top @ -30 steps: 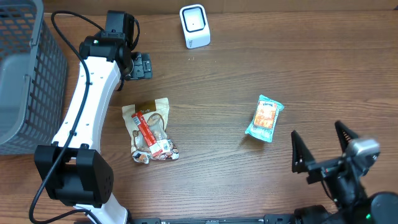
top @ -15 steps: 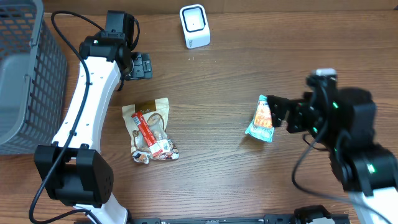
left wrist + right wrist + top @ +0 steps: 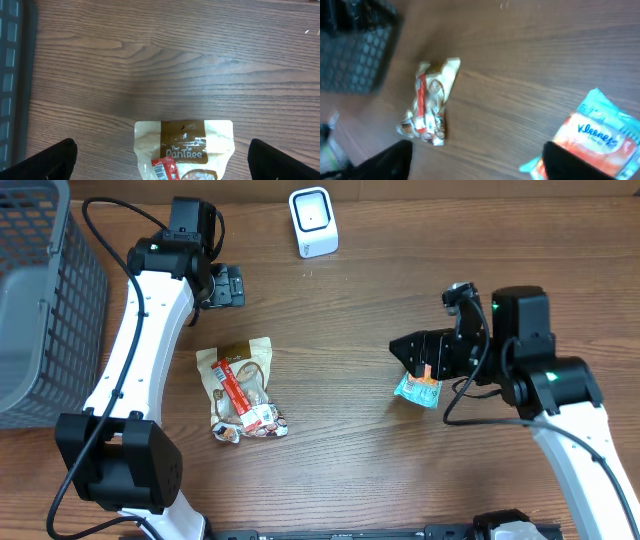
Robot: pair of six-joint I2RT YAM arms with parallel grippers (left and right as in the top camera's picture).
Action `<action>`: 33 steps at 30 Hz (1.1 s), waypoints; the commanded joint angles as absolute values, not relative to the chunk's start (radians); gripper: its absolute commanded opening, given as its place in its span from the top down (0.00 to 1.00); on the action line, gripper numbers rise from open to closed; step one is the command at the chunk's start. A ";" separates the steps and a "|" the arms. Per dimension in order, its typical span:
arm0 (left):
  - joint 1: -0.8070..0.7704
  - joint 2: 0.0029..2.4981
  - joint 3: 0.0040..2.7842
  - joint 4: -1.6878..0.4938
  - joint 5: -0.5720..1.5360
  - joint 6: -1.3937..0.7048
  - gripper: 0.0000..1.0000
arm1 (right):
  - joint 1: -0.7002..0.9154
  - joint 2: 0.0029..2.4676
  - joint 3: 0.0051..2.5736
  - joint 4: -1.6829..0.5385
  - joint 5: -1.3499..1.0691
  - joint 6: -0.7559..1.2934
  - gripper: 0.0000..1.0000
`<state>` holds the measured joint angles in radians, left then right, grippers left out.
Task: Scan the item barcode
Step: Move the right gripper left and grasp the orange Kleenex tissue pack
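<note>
A teal and orange Kleenex tissue pack (image 3: 416, 387) lies right of the table's centre. My right gripper (image 3: 410, 358) hovers over its upper end, open. In the right wrist view the pack (image 3: 600, 132) sits at the lower right, against the right fingertip (image 3: 570, 162), and mostly bare wood lies between the jaws of the gripper (image 3: 480, 165). The white scanner (image 3: 313, 222) stands at the back centre. My left gripper (image 3: 228, 286) is open at the back left. It (image 3: 165, 162) looks down on a PanTree snack bag (image 3: 184, 147) without touching it.
The snack bag (image 3: 242, 388), with a red barcode label, lies left of centre and also shows in the right wrist view (image 3: 427, 102). A grey mesh basket (image 3: 40, 300) fills the left edge (image 3: 10, 75) and sits at the top left of the right wrist view (image 3: 355, 50).
My right arm has swung up from the front edge and reached left over the tissue pack, its jaws narrowing slightly. The left arm and both packs have not moved.
</note>
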<state>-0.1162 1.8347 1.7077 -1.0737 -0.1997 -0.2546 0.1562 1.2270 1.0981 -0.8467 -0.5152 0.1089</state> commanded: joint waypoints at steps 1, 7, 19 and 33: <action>-0.118 1.819 1.723 -1.073 -0.213 -0.258 0.00 | 0.152 1.261 1.121 -0.870 -0.427 0.113 0.33; -0.118 1.819 1.723 -1.073 -0.213 -0.258 0.00 | 0.152 1.331 1.121 -0.940 -0.222 0.199 0.41; -0.118 1.819 1.723 -1.073 -0.213 -0.258 0.00 | 0.150 1.447 1.120 -0.967 -0.158 0.244 0.46; -0.118 1.819 1.723 -1.073 -0.213 -0.258 0.01 | 0.150 1.449 1.173 -0.987 -0.165 0.244 0.90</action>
